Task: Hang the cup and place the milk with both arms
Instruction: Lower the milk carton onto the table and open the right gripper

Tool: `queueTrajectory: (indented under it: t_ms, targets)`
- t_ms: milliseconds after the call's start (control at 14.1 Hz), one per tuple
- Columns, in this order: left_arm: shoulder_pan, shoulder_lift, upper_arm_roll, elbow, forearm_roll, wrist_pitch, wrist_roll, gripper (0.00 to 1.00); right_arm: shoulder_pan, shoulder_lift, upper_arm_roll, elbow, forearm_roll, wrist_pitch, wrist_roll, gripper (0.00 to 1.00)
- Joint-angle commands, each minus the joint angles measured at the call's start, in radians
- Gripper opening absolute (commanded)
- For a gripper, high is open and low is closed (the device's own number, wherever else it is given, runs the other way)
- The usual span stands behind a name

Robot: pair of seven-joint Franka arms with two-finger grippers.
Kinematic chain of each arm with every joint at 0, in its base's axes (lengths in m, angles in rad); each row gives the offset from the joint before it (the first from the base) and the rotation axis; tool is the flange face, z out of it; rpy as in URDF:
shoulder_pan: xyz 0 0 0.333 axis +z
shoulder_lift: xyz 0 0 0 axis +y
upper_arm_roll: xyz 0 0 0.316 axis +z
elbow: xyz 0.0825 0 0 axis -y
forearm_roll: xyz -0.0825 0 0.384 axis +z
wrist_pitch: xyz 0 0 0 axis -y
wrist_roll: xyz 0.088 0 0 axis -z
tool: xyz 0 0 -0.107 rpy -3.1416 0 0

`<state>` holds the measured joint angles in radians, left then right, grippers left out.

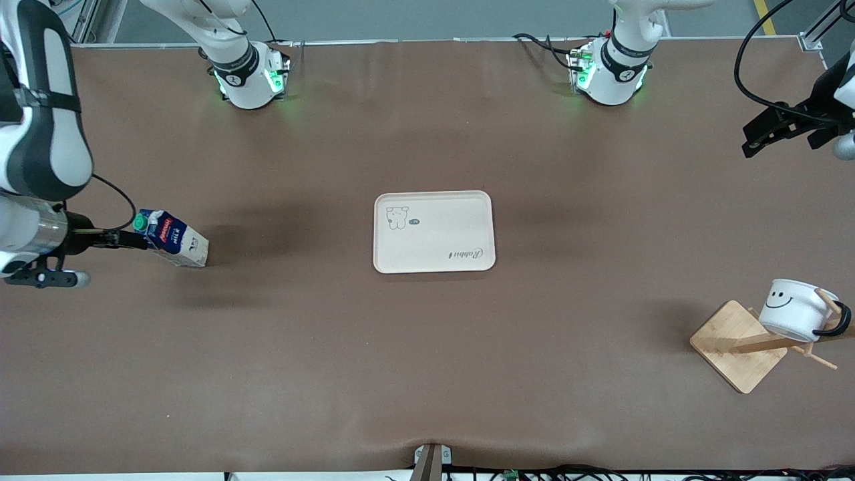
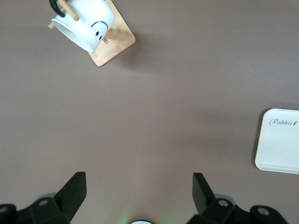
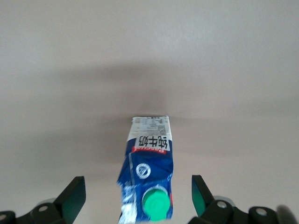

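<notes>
The milk is on the table toward the right arm's end; its green cap faces my right gripper. It also shows in the right wrist view. My right gripper is open, with a finger on each side of the carton's top and a gap on both sides. The cup hangs by its black handle on a peg of the wooden rack toward the left arm's end. My left gripper is open and empty, up in the air over bare table.
A cream tray with a bear drawing lies empty at the middle of the table; its corner shows in the left wrist view. Brown table cover all round. The arms' bases stand along the table's edge farthest from the front camera.
</notes>
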<state>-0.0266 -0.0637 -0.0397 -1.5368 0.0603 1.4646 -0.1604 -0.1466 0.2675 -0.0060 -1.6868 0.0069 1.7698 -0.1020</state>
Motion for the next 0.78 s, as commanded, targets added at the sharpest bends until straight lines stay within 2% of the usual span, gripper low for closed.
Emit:
queueTrajectory:
  t_ms: [0, 71, 213, 498, 711]
  targets:
    - [0.002, -0.024, -0.002, -0.013, -0.005, -0.012, -0.007, 1.0, 0.039, 0.047, 0.006, 0.223, -0.001, -0.156, -0.004, 1.0]
    - [0.002, -0.025, -0.002, -0.013, -0.005, -0.013, -0.007, 1.0, 0.05, 0.059, 0.006, 0.28, -0.011, -0.206, -0.002, 1.0]
    - [0.001, -0.027, -0.003, -0.013, -0.005, -0.016, -0.007, 1.0, 0.062, 0.047, 0.008, 0.312, -0.001, -0.236, 0.018, 1.0]
    - [0.001, -0.022, -0.006, -0.013, -0.004, -0.017, -0.008, 1.0, 0.058, -0.101, 0.004, 0.288, 0.025, -0.318, 0.028, 1.0]
    - [-0.009, -0.019, -0.008, -0.013, -0.004, -0.01, -0.01, 1.0, 0.079, -0.238, 0.011, 0.188, 0.027, -0.329, 0.143, 1.0]
